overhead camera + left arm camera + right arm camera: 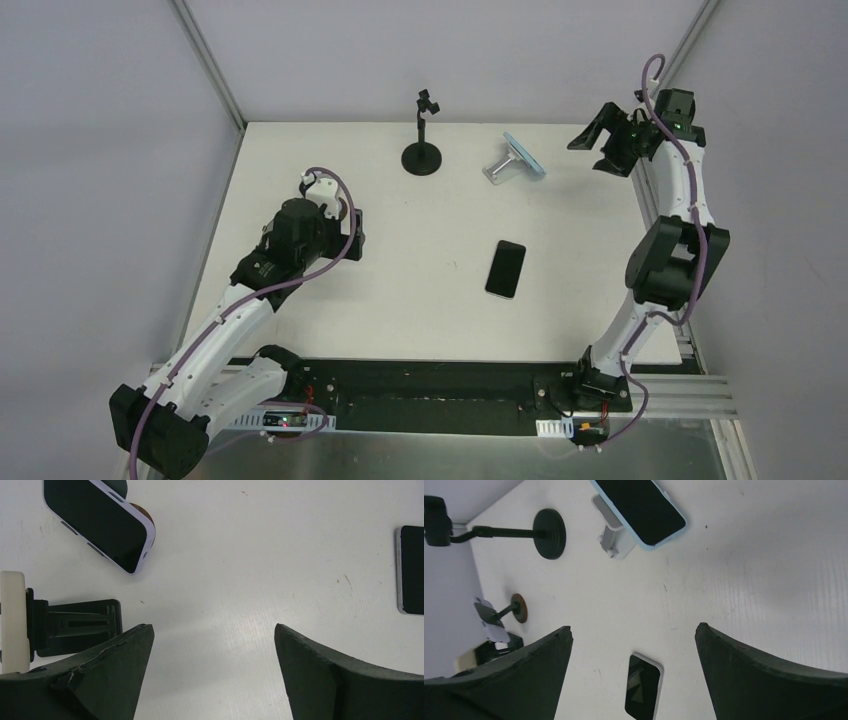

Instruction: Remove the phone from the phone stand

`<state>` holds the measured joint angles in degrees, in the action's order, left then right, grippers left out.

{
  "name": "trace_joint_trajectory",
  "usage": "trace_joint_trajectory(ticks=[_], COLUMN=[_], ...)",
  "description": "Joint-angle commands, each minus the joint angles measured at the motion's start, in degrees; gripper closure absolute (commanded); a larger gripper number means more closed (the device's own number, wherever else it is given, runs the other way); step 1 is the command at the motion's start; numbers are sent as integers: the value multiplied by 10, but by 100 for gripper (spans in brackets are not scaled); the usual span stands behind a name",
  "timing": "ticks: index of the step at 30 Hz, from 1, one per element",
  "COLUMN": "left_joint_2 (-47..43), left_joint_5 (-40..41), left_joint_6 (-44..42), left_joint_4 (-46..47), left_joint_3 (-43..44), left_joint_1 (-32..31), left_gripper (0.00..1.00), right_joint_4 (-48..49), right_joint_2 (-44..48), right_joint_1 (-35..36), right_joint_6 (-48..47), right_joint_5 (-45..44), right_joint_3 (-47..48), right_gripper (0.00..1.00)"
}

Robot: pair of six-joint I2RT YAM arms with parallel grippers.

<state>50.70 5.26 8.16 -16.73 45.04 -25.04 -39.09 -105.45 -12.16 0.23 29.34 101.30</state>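
A white-cased phone (97,522) sits tilted on a small stand with a brown round base (145,514); in the top view it shows at the far left (318,187), just beyond my left gripper (350,235). A light blue phone (524,154) leans on a silver stand (500,170) at the far right. A bare black phone (506,268) lies flat mid-table. My left gripper (211,630) is open and empty over bare table. My right gripper (598,150) is raised at the far right, open and empty (633,627).
A black stand with a round base (421,152) and no phone on it stands at the far middle. A cream and black object (15,622) sits at the left edge of the left wrist view. The enclosure's walls close the table's left, far and right sides.
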Motion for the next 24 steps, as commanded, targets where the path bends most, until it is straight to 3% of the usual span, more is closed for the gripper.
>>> trace_joint_trajectory(ticks=[1, 10, 17, 24], left_joint_2=[8, 26, 34, 45], left_joint_5=[21, 36, 31, 24], left_joint_6=[-21, -40, -44, -44], left_joint_4=[6, 8, 9, 9], left_joint_3=[1, 5, 3, 12], left_joint_1=[2, 2, 3, 2], left_gripper=[5, 5, 5, 6], right_joint_4=[32, 272, 255, 472], right_joint_2=[-84, -212, -271, -198], right_joint_1=[-19, -25, -26, -22], right_joint_6=[37, 225, 262, 526], right_joint_5=[141, 197, 195, 79], right_joint_3=[84, 104, 141, -49], right_gripper=[3, 4, 5, 6])
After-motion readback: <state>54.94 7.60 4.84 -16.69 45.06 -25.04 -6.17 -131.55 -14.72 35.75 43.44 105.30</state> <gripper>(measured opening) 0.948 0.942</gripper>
